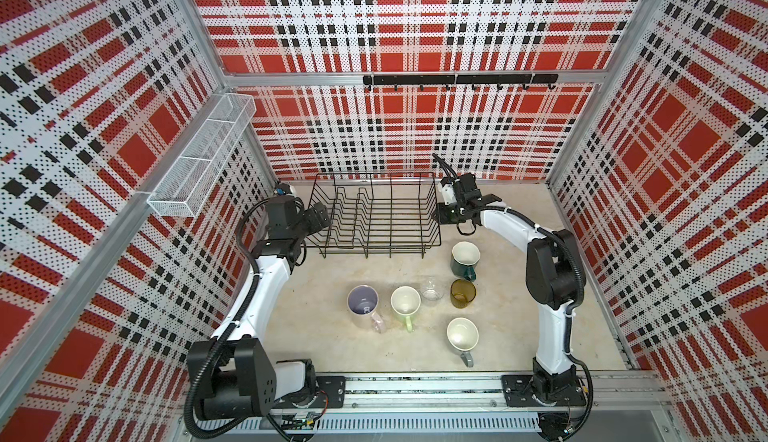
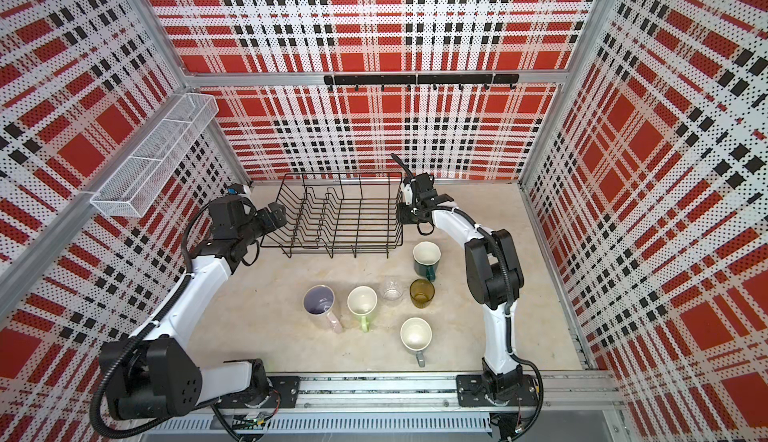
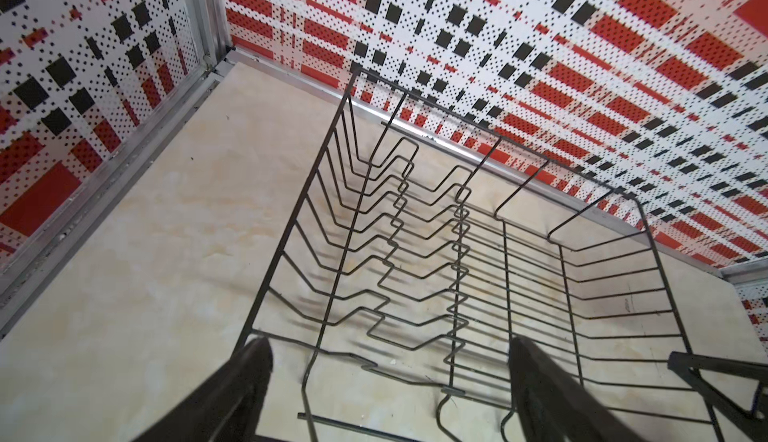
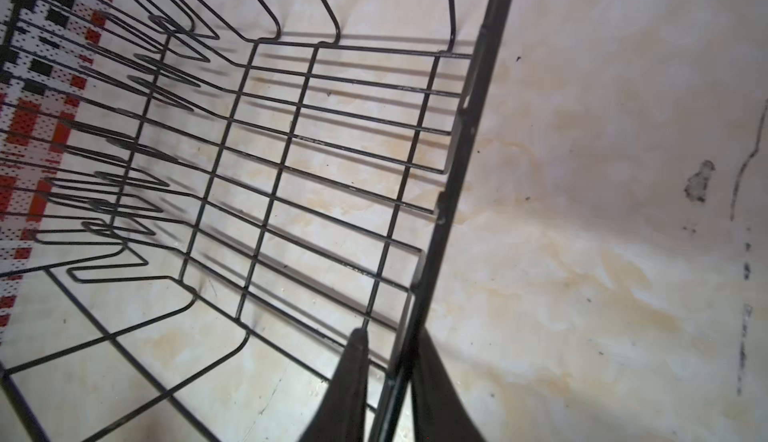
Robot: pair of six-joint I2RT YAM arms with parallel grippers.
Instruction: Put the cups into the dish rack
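The black wire dish rack (image 1: 438,228) (image 2: 400,228) stands at the back of the table, with nothing in it. My right gripper (image 1: 441,211) (image 4: 392,336) is shut on the rim (image 4: 457,149) at the rack's right end. My left gripper (image 1: 322,219) (image 3: 388,344) is open at the rack's left end (image 3: 291,228), with nothing between its fingers. Several cups stand upright in front of the rack: a dark teal mug (image 1: 464,258), an amber tumbler (image 1: 462,293), a clear glass (image 1: 432,290), a light green mug (image 1: 405,300), a pale pink mug (image 1: 363,305) and a grey mug (image 1: 462,334).
A long white mesh basket (image 1: 203,157) hangs on the left wall above my left arm. A black hook rail (image 1: 459,79) runs along the back wall. Plaid walls close in three sides, and the arms' mounting rail (image 1: 415,390) lines the front edge.
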